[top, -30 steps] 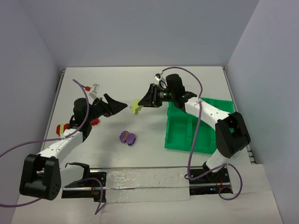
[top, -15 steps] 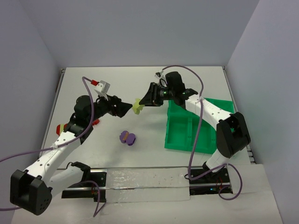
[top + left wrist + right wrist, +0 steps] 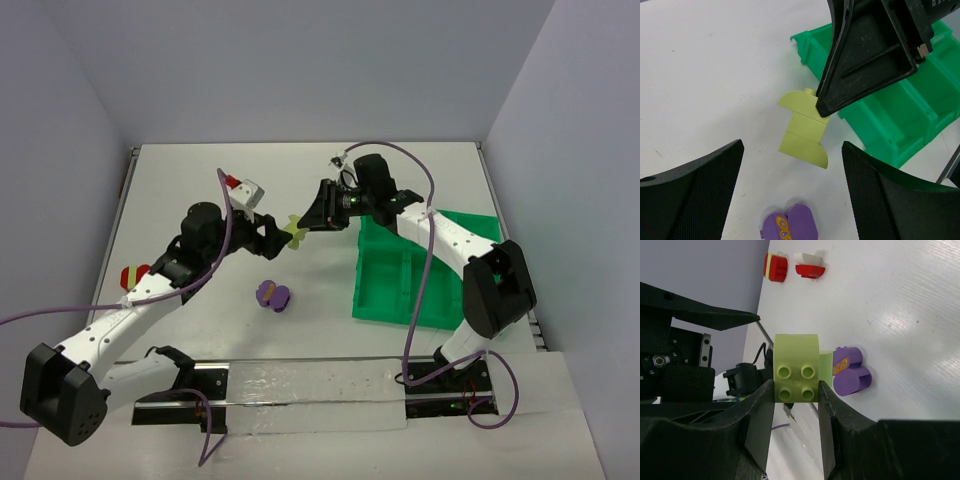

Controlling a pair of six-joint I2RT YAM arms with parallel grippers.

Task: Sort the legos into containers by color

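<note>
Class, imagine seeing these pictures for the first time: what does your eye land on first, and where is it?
The pale yellow-green lego stands out, pinched by the right gripper over the middle of the table, the open left gripper facing it. Next, the bright green tray at the right and the purple lego lying on the table.

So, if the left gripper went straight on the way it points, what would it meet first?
Probably the yellow-green lego in the right gripper, directly ahead of the open left gripper.
</note>
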